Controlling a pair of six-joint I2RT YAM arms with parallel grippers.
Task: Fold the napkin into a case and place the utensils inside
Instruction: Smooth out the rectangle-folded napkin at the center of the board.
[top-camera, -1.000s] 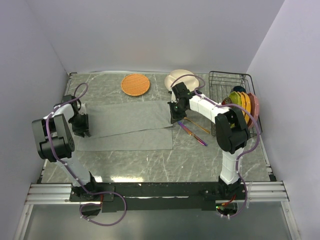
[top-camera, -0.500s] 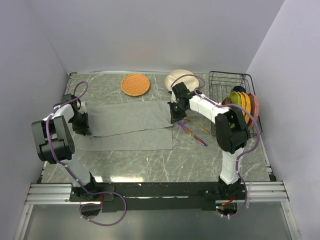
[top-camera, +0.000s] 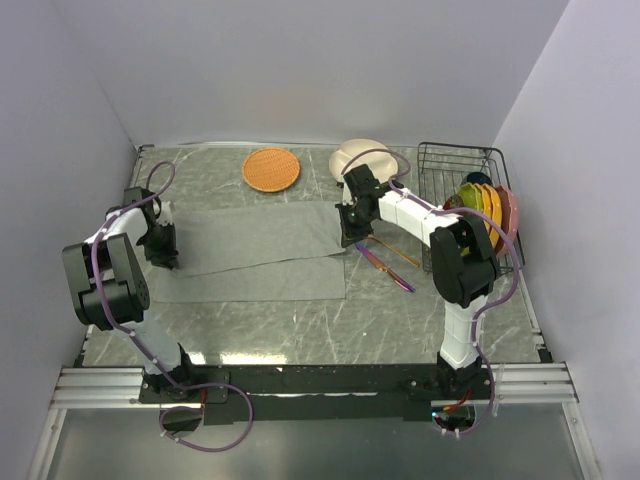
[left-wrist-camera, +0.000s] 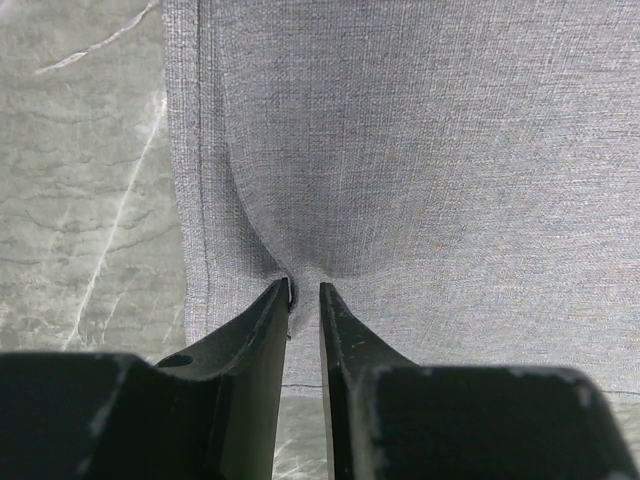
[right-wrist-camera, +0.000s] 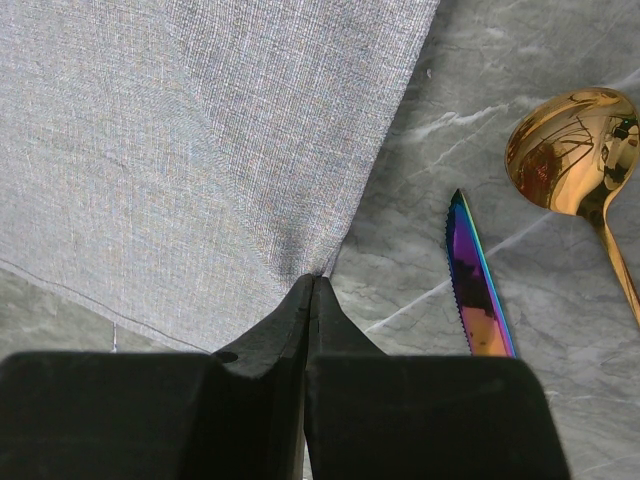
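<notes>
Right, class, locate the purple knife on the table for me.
The knife lies right of centre in the top view, just right of the napkin, with the gold spoon beside it.

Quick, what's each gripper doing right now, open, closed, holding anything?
Left gripper: shut on a pinched fold of the napkin, jaws nearly together.
Right gripper: shut on the napkin's corner.

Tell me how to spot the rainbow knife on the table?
Find the black wire rack on the right side of the table. Left of it, on bare marble beside the grey napkin, lie two slim metal pieces. The knife is the flat purple, rainbow-shiny one with a toothed edge; the spoon next to it is gold with a round bowl.
</notes>
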